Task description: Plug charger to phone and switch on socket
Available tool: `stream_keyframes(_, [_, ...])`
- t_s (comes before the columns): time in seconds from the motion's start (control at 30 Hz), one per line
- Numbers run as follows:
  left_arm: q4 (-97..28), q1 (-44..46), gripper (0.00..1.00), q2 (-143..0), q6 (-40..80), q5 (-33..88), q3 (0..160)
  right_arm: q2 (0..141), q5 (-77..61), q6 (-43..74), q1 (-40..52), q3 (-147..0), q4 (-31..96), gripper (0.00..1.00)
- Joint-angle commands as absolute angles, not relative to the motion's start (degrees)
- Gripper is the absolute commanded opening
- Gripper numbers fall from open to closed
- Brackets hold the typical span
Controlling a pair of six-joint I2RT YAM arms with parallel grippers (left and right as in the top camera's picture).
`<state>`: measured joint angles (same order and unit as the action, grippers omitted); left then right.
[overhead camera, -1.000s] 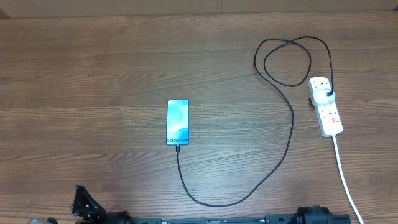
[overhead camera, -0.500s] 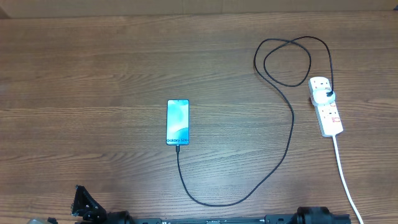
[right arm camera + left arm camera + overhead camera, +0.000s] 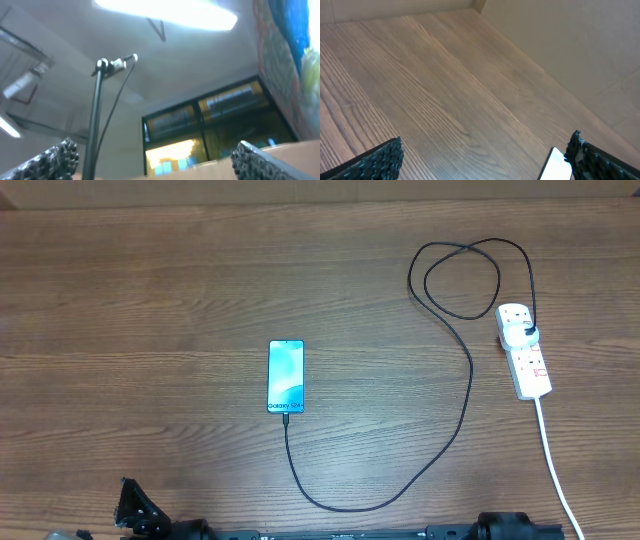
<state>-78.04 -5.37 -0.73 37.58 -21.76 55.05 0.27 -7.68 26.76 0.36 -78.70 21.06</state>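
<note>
The phone (image 3: 286,376) lies flat at the table's middle, its light blue screen facing up. The charger (image 3: 468,380), a thin black cable, meets the phone's near edge, loops along the front, then coils at the back right. Its black plug (image 3: 531,332) sits on the white socket (image 3: 524,352) at the right. My left gripper (image 3: 485,152) is open above bare wood, with a corner of the phone (image 3: 555,166) beside its right finger. My right gripper (image 3: 155,152) is open, empty and pointing up at the ceiling.
The socket's white cord (image 3: 555,465) runs to the table's front edge. Both arm bases (image 3: 140,518) sit at the front edge. A cardboard wall (image 3: 570,45) lines the table's far side. A pole (image 3: 97,110) and a ceiling light (image 3: 165,12) stand above.
</note>
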Motion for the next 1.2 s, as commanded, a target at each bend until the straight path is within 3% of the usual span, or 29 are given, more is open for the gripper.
stream_keyframes(0.0, [-78.0,-5.9,0.99,-0.2,38.6,-22.6,55.2,0.4,-6.0,26.7,0.3,-71.8,15.0,1.0])
stream_keyframes(0.23, [-78.0,-5.9,0.99,-0.3,38.6,-22.6,55.2,0.4,5.5,26.7,1.7,-59.7,-1.8,1.0])
stream_keyframes(0.47, [-78.0,-5.9,1.0,-0.3,38.6,-22.6,55.2,0.5,6.6,27.6,1.7,-43.8,1.2,1.0])
stream_keyframes(0.9, [-78.0,-5.9,1.0,-0.3,38.6,-22.6,55.2,0.5,6.6,30.3,1.7,-14.0,-4.4,1.0])
stream_keyframes(1.17, [-78.0,-5.9,1.0,-0.3,38.6,-22.6,55.2,0.5,6.6,30.4,1.7,-3.5,-7.1,1.0])
